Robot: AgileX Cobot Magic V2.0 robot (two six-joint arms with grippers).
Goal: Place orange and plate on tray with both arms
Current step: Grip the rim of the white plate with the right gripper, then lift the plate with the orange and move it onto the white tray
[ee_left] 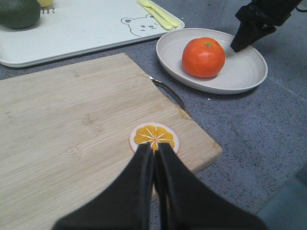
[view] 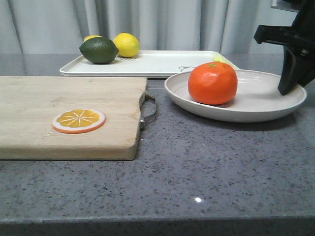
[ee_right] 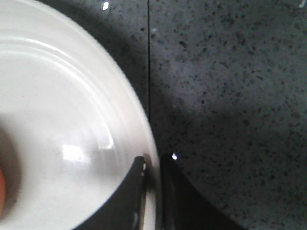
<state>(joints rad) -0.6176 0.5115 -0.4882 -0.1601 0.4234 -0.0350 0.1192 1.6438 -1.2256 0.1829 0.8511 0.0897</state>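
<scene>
Right gripper (ee_right: 152, 191) angles down, pinching the plate (view: 256, 105) rim; orange (view: 212, 83) inside. Left gripper (ee_left: 154, 165), pressed together, is held up short of the orange slice (ee_left: 154, 138)

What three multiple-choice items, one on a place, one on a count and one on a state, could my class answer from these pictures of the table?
1. Where is the orange?
A. on the plate
B. on the cutting board
C. on the tray

2. How many fruits lie on the tray?
A. one
B. three
C. five

3. What is the right pincer doing?
A. hanging open above the orange
B. closed on the plate's rim
C. holding the orange slice

Answers:
1 A, the orange sits in the plate's hollow.
2 B, a dark green fruit and two yellow ones show there.
3 B, the right wrist view shows a finger on each side of the rim.
</scene>
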